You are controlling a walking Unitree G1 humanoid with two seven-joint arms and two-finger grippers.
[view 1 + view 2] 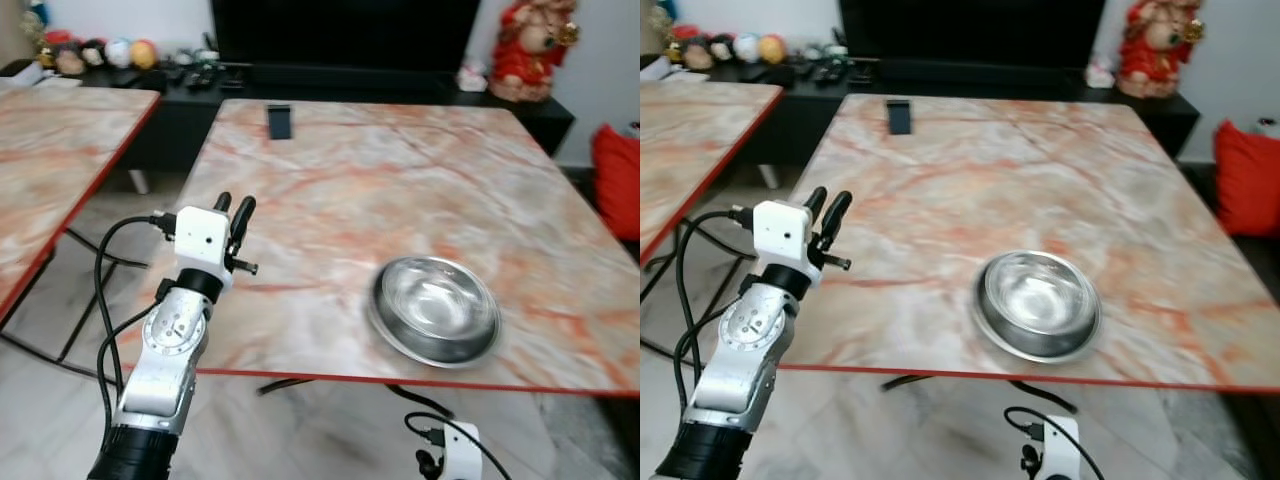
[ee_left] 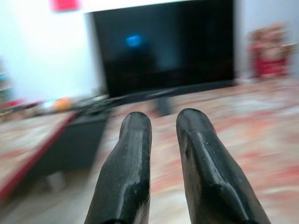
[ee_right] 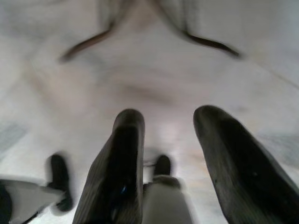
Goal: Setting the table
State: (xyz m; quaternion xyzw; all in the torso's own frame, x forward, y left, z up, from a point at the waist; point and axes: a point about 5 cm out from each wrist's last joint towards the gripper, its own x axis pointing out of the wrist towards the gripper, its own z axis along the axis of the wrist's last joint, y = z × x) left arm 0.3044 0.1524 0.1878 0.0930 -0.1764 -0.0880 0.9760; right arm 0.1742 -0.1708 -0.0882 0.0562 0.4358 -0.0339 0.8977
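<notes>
One steel bowl (image 1: 436, 308), outline motion-blurred.

A round, shiny stainless-steel bowl (image 1: 1037, 305) sits on the orange-veined marble worktop (image 1: 1020, 180) close to its red-trimmed near edge. The left hand (image 1: 827, 212) is raised at the worktop's left edge, its two black fingers a little apart and holding nothing, well apart from the bowl. A small dark rectangular object (image 1: 899, 116) lies at the worktop's far side. Beyond stands a red and gold figurine (image 1: 1157, 45) on a black low cabinet (image 1: 940, 75). A red cushion (image 1: 1248, 180) is at right.
</notes>
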